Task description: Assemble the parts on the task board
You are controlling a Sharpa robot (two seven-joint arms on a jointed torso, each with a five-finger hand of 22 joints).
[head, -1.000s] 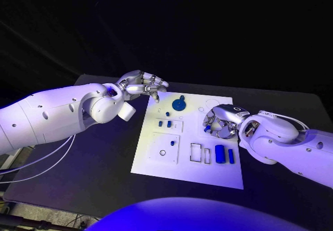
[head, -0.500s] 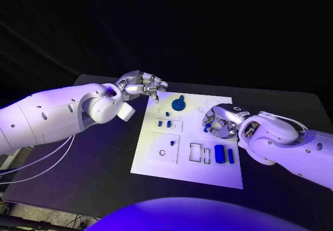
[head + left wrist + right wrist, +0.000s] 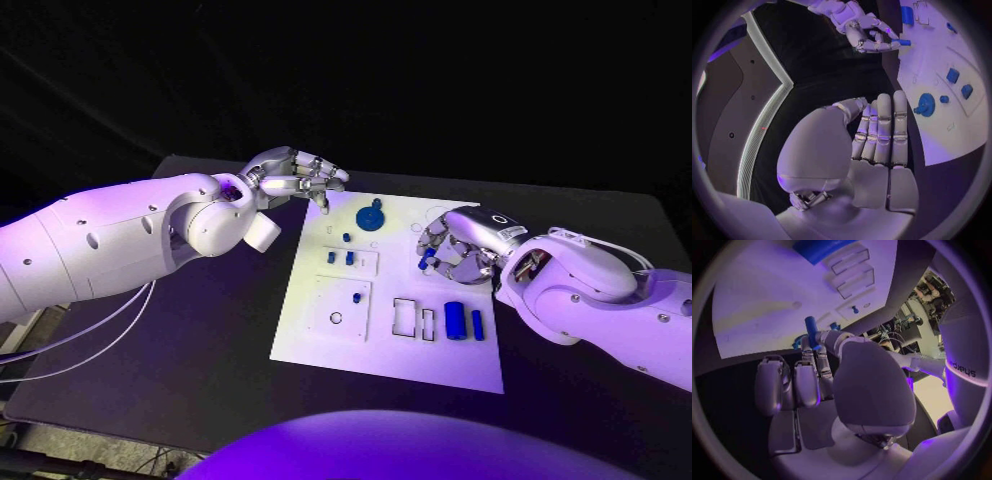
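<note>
Blue peg (image 3: 811,331) pinched in right hand (image 3: 459,245), above task board (image 3: 346,340)

My head camera high above, looking down on the task board (image 3: 389,330) and both arms, my left wrist camera close behind the left hand (image 3: 873,145), facing across the board, my right wrist camera close behind the right hand (image 3: 817,385), board shared by all three
</note>
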